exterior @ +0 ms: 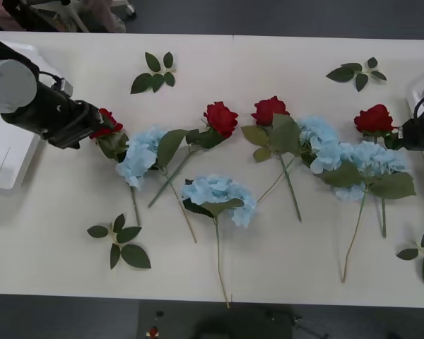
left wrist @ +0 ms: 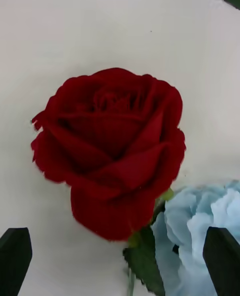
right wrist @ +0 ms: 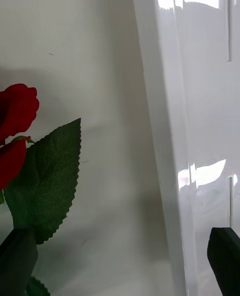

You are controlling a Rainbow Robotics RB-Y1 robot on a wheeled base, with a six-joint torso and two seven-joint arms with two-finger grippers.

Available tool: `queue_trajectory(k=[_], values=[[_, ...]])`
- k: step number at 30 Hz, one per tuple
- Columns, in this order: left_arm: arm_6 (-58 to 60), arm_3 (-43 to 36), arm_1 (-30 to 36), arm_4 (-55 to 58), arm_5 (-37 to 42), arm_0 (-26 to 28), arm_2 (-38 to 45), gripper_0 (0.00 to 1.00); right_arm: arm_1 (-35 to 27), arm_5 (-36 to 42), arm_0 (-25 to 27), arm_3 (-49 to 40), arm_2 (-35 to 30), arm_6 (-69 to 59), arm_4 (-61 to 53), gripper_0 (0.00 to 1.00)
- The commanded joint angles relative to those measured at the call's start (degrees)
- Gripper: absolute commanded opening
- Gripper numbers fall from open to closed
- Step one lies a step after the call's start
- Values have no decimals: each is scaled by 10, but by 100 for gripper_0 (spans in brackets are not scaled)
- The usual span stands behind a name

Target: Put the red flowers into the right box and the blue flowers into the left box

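Several red flowers lie in a row on the table: one at the left [exterior: 107,123], two in the middle [exterior: 221,118] [exterior: 269,110] and one at the right [exterior: 374,119]. Blue flowers [exterior: 138,157] [exterior: 220,194] [exterior: 318,141] [exterior: 371,159] lie among them. My left gripper [left wrist: 117,230] hangs open just above the leftmost red flower [left wrist: 110,146], with a blue flower [left wrist: 200,226] beside one finger. My right gripper [right wrist: 122,231] is open between the rightmost red flower [right wrist: 15,126] and the rim of the right box [right wrist: 170,126]. The left box [exterior: 7,162] sits at the table's left edge.
Loose green leaf sprigs lie at the back left [exterior: 155,74], back right [exterior: 357,73], front left [exterior: 120,244] and front right [exterior: 422,254]. Long stems reach toward the table's front edge [exterior: 219,300].
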Motion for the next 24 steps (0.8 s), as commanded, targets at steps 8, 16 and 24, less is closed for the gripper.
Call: queue_trajectory(k=[8,16,24], values=[[-11,88,-75,-75,-4,-77,-76,100,57,-77,-46,77,43,12,34,100],[-24,141,-113,-120,-6,-88,-97,100,86,-134,-49,134,43,19,45,49],[-23,142,-122,-144,-6,-87,-97,1,89,-142,-49,139,36,27,65,0]])
